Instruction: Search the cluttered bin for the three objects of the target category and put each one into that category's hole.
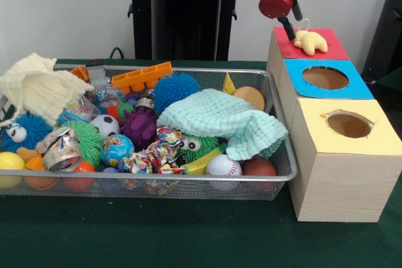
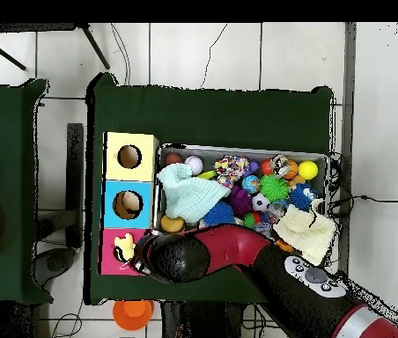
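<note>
Plush toy (image 1: 311, 42) on red box top (image 1: 333, 49), just beside pincer (image 1: 288, 29) tip; pincer state unclear, bin (image 1: 276, 92) nearby.

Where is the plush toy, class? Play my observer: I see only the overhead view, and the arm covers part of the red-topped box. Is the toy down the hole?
Observer: No. The plush toy lies on the red-topped box, and I cannot see the hole under it.
Operator: Where is the gripper?
Observer: The gripper hangs just above the red top, beside the toy on the bin's side; I cannot tell if they touch.
Operator: Is anything under the mint knitted cloth?
Observer: A green spiky ball with googly eyes peeks out under the mint knitted cloth's near edge.
</note>
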Robot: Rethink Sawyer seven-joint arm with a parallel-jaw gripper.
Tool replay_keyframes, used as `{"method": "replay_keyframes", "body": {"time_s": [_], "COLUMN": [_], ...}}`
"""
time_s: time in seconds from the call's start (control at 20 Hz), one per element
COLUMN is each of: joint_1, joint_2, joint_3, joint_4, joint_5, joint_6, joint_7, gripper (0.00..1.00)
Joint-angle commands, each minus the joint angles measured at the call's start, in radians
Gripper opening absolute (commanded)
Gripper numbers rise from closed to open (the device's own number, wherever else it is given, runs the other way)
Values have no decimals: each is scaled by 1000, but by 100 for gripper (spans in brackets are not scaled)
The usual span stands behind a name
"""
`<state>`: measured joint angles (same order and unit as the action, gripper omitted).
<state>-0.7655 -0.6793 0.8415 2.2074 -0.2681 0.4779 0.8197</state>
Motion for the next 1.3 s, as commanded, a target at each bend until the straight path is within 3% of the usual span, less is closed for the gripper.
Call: {"method": "replay_keyframes", "body": {"time_s": [0.05,0.6,1.3], "joint_1": [8,12,48], "joint_2": [28,37,83], "joint_3": [25,38,-34], "joint_4": [-38,-32,-36], "joint_5": [6,19,-53], "joint_6": [20,20,-29], "joint_7": [104,108,108], "gripper": [0,0,0]}}
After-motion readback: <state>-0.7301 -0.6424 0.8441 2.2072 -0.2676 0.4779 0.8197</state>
